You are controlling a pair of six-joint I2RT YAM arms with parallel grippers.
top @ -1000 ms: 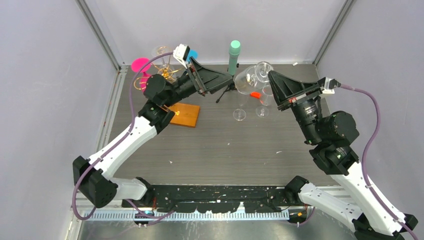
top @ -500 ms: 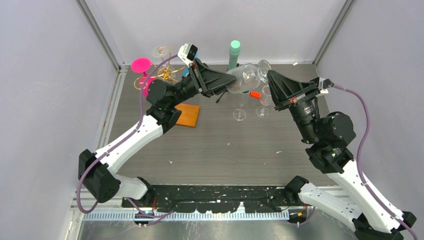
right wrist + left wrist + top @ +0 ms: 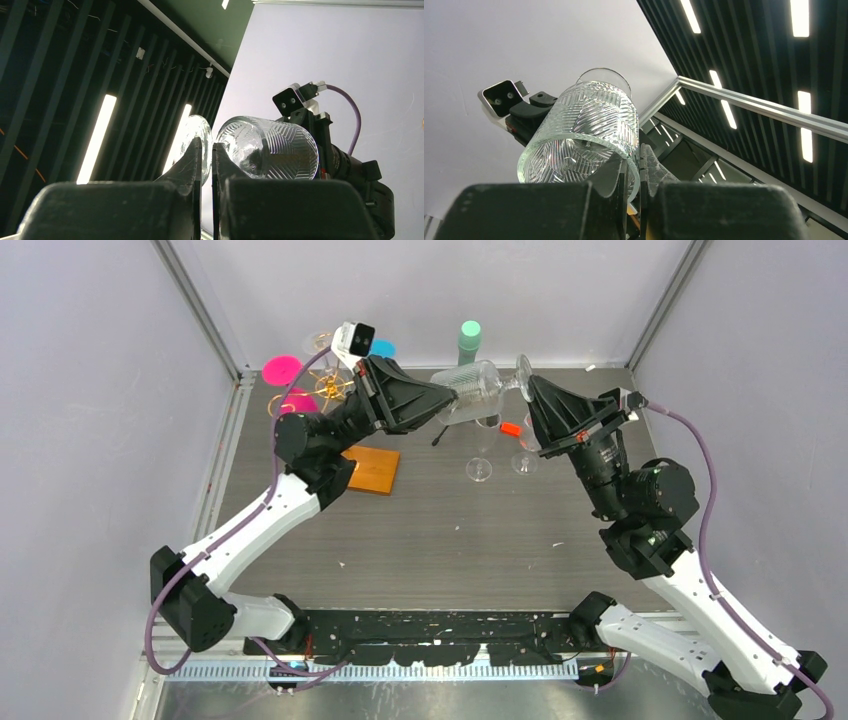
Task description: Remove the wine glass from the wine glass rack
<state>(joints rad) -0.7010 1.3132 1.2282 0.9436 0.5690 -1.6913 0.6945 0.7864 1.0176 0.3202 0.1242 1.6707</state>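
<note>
Top external view: the clear cut-pattern wine glass (image 3: 473, 388) hangs sideways in the air between both arms. It is well apart from the gold wire wine glass rack (image 3: 330, 388) on its orange-brown wooden base (image 3: 372, 470), so it looks already off.

Left wrist view: the left jaws are clenched on the bowl's rim wall.

Right wrist view: the right jaws pinch what appears to be the edge of the foot, though glare blurs it.

With two grips on brittle glass, one arm should probably release before either moves. The other can then lower the glass upright onto the dark worktop (image 3: 450, 530).
</note>
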